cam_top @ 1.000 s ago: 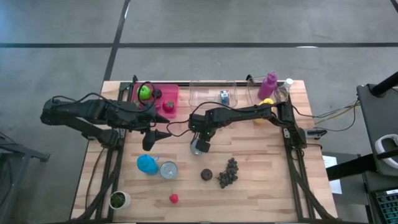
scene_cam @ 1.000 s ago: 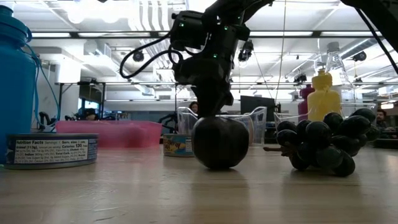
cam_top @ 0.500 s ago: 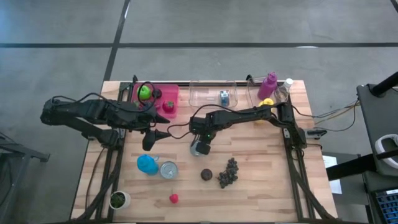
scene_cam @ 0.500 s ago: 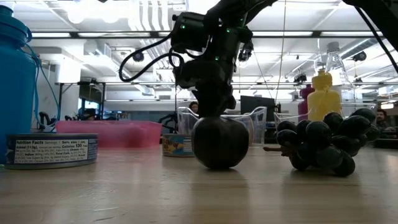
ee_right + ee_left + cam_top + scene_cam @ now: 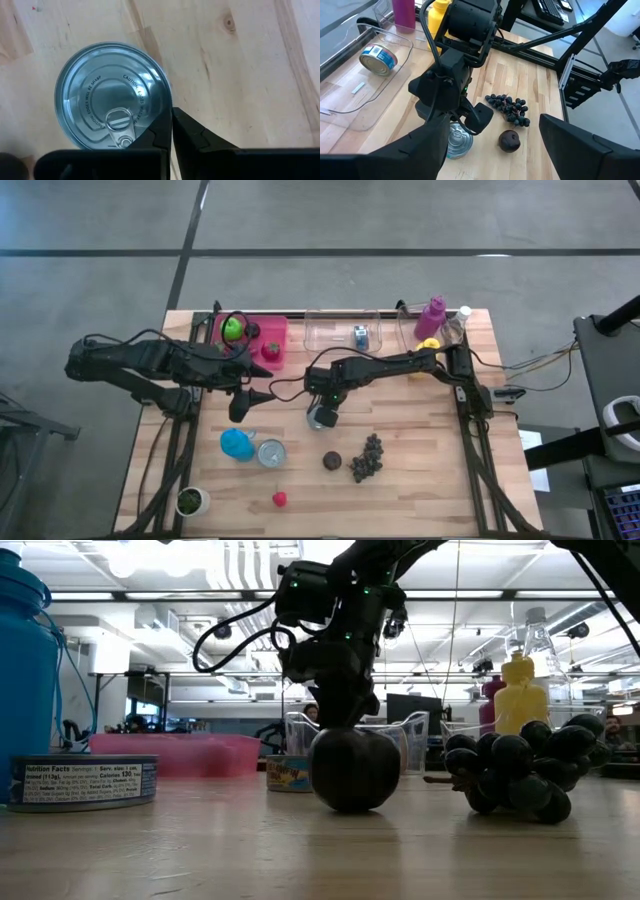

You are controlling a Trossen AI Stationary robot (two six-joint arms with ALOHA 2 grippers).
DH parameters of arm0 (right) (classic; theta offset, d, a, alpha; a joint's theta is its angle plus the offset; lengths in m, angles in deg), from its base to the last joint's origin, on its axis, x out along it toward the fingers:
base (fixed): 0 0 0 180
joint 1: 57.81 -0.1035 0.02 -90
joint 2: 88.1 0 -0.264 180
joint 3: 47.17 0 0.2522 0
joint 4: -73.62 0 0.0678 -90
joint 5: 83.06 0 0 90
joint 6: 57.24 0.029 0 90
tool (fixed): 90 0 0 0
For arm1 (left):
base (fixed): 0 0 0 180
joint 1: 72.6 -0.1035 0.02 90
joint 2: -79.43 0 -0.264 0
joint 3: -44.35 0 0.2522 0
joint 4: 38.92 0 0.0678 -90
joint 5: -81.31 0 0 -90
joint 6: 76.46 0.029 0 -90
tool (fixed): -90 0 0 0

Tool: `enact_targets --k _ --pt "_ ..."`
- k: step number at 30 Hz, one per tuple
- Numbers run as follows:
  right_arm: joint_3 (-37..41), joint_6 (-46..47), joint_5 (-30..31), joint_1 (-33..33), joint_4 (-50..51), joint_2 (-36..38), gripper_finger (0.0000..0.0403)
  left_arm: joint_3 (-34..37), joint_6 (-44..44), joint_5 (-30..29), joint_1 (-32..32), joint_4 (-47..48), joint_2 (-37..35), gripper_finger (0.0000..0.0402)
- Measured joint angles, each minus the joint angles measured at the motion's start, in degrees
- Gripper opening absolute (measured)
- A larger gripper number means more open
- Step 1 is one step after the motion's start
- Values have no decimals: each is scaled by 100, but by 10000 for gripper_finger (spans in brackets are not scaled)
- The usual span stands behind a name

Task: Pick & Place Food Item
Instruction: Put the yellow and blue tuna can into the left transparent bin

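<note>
Three tins are on the counter [image 5: 420, 480]: one silver tin [image 5: 318, 418] near the middle, one tin [image 5: 271, 453] just beside the blue bottle [image 5: 236, 444], and one blue-labelled tin [image 5: 360, 335] inside the clear tray [image 5: 340, 330] at the back edge. There are two red fruits: a strawberry [image 5: 280, 500] towards the front edge from the silver tin, and another red fruit [image 5: 271, 350] in the pink tray [image 5: 275, 330], which also holds one green apple [image 5: 232, 329]. A dark plum [image 5: 332, 461] and one bunch of dark grapes [image 5: 367, 457] lie just beside each other, in front of the silver tin. One small pot with greenery [image 5: 189, 501] stands at the front left corner. At the back right are one purple bottle [image 5: 432, 316], one yellow bottle [image 5: 429, 343] and one clear bottle [image 5: 455, 325].

The right claw [image 5: 171, 131] hangs directly over the silver tin, its fingers pressed together with nothing between them, the tips at the lid's rim by the pull tab. The left claw [image 5: 262, 395] sits to the left of the silver tin, spread wide and empty
</note>
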Motion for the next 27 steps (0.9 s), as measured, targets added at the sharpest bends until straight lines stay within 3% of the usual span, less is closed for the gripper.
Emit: enact_targets --k 27 --pt "114 438 -41 157 45 2 8 0 2 0 0 2 0 291"
